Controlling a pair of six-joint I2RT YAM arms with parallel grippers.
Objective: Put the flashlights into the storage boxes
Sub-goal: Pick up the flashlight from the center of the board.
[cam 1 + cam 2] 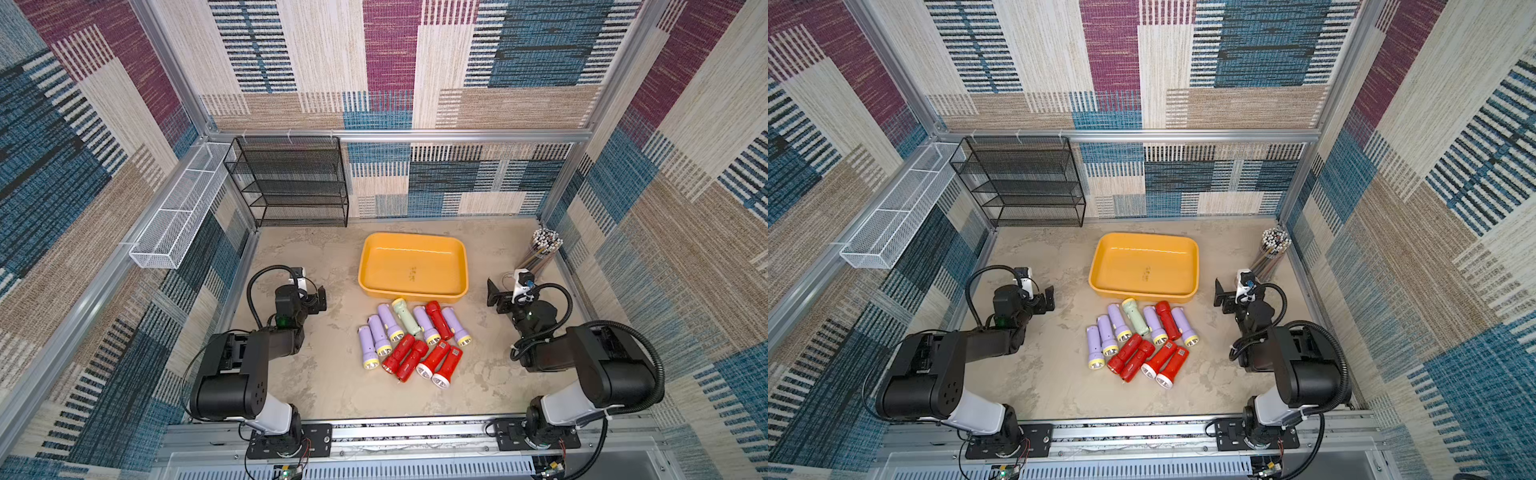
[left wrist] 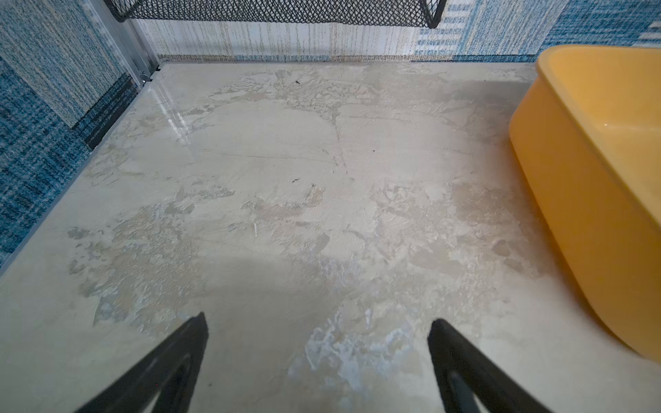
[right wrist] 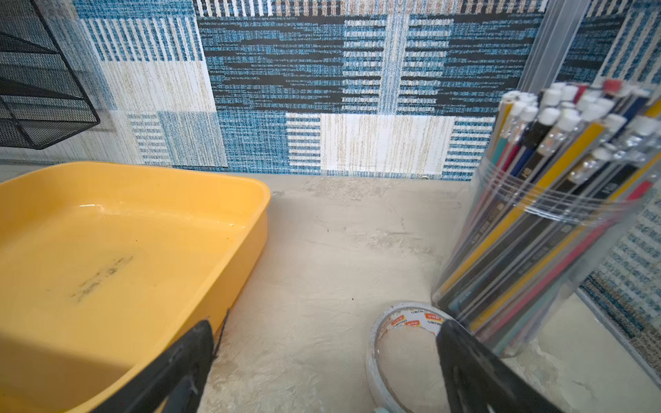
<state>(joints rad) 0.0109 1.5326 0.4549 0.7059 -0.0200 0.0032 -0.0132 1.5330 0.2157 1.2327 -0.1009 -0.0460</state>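
Several flashlights (image 1: 415, 340) (image 1: 1138, 340) lie in a loose cluster on the table just in front of the storage box. Some are lilac with yellow heads (image 1: 379, 332), some are red (image 1: 434, 359), and one is pale green (image 1: 406, 319). The storage box (image 1: 411, 262) (image 1: 1144, 262) is a shallow yellow-orange tray with nothing in it, and both wrist views also show the tray (image 2: 586, 214) (image 3: 107, 250). My left gripper (image 1: 319, 298) (image 2: 320, 318) hangs open over bare table left of the tray. My right gripper (image 1: 496, 297) (image 3: 326, 323) is open just right of the tray.
A black mesh rack (image 1: 291, 183) hangs on the back wall at the left and a white wire basket (image 1: 183, 208) hangs on the left wall. A clear cup of pencils (image 1: 540, 249) (image 3: 554, 214) stands at the back right. A tape roll (image 3: 397, 321) lies under my right gripper.
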